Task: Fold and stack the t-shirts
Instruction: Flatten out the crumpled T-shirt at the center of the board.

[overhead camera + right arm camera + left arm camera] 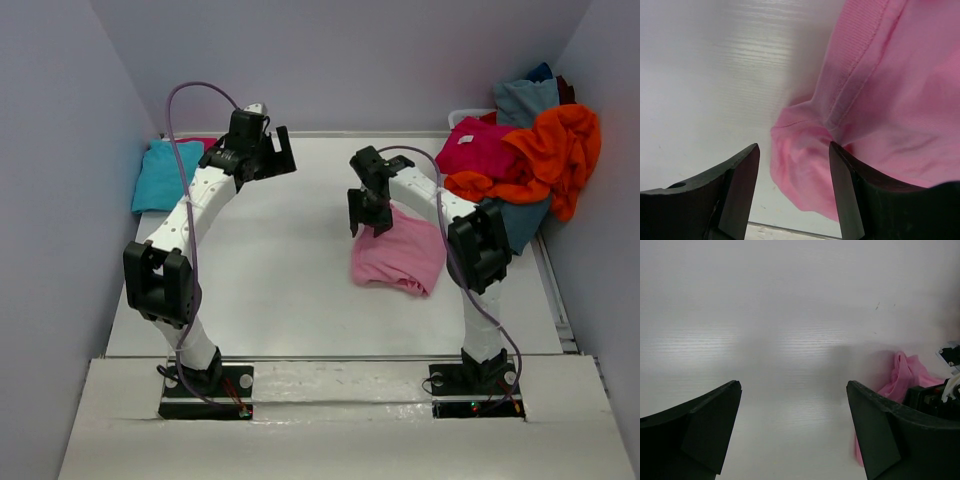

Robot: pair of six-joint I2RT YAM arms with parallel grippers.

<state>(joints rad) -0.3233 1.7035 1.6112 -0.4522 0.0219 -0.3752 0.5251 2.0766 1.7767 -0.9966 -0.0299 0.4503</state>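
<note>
Thing: light pink t-shirt [405, 260], bunched on the surface [290, 290], right of centre, mid-depth.
R gripper: right gripper [363, 224] sits over the shirt's far-left corner, pointing down. Jaws apart, a rounded fold of pink cloth in the gap betw. them, not pinched yet.
Key relation: fold lies straight betw. the R jaws. A stitched seam runs from far-right down toward that gap; rest of the shirt spreads right of the gripper.
Long axis: none clear, cloth too crumpled. Heap looks a bit wider left-right than near-far.
L gripper: left gripper [278, 155] spread wide, holds nothing, hovers over bare surface at far-left of centre. Pink shirt is well to its right.
Nearer arm: R, by far.
Others: turquoise t-shirt [160, 175] far left; magenta t-shirt [480, 150], orange t-shirt [560, 150] and grey-blue t-shirt [525, 100] heaped far right.
Writing: no brand, label or print readable.
</note>
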